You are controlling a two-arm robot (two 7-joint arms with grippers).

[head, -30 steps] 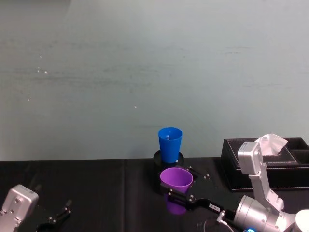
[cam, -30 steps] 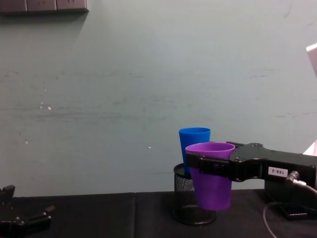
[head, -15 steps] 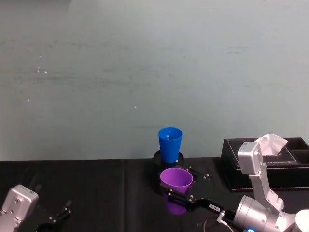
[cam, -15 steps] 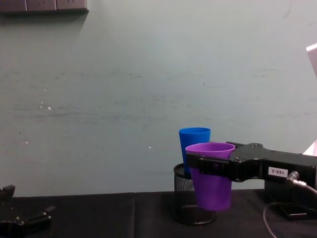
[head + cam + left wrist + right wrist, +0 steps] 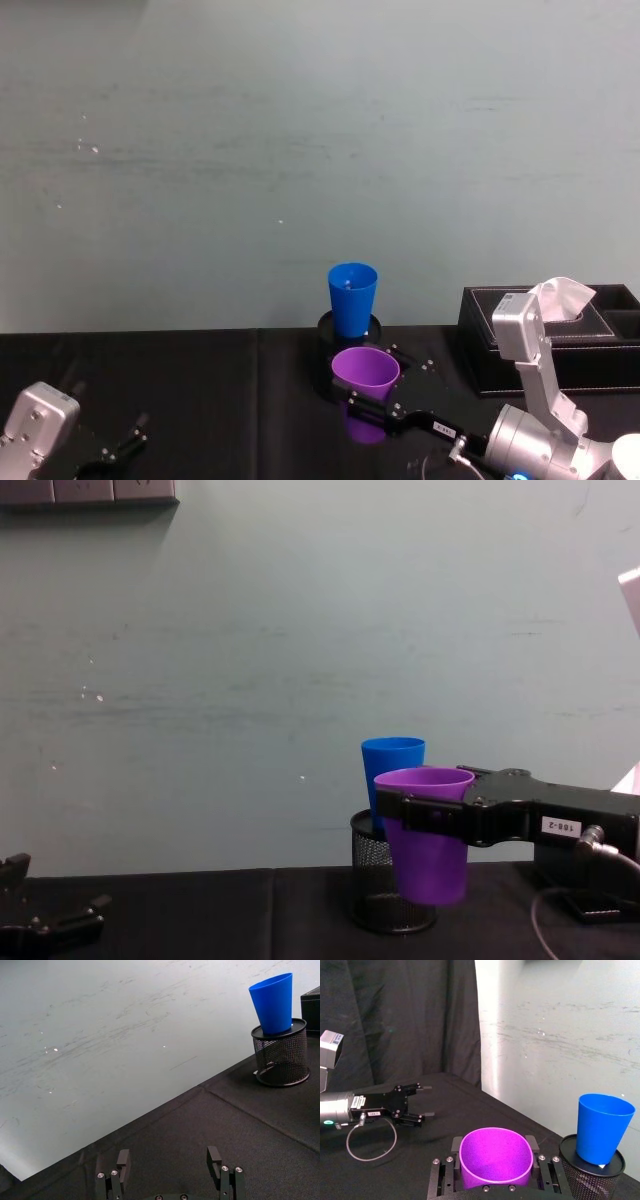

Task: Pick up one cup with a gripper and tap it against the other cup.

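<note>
You've got the right tool (image 5: 395, 813) clamped on the purple cup (image 5: 432, 865), so ease it against the blue cup (image 5: 393, 756); left tool (image 5: 168, 1160) parked, fingers apart

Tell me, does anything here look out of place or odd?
One thing: the blue cup stands on top of the upturned black mesh pen holder, not on the table. The right gripper holds the purple cup in front of it. Left gripper idles low left.
</note>
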